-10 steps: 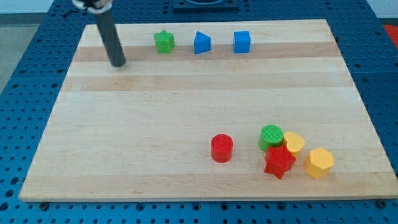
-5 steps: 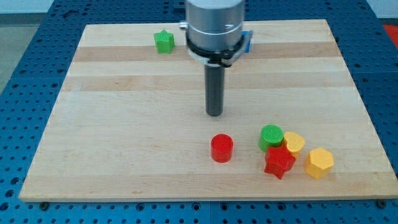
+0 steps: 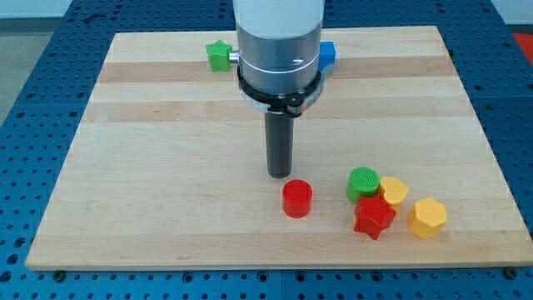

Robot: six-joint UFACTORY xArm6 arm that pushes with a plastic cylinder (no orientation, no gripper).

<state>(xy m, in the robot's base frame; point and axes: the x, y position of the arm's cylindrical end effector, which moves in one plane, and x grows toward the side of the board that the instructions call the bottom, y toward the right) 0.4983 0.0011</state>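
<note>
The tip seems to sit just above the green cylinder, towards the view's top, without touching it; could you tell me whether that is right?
Not quite: the camera view shows my tip just above the red cylinder, towards the view's top, seemingly without touching it. The green cylinder lies farther to the view's right, beside the red star.

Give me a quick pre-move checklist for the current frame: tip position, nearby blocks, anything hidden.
1. My tip in view: ok, on the board just above the red cylinder.
2. Tip touching the red cylinder: cannot tell, the gap looks very small.
3. Cluster at the view's right, apart from the tip: ok; green cylinder, yellow heart, red star bunched, yellow hexagon beside them.
4. Green star visible near the top edge: ok.
5. Blue blocks visible: not ok; the arm hides one blue block and a small part of the other.
6. All visible blocks on the board: ok.
</note>
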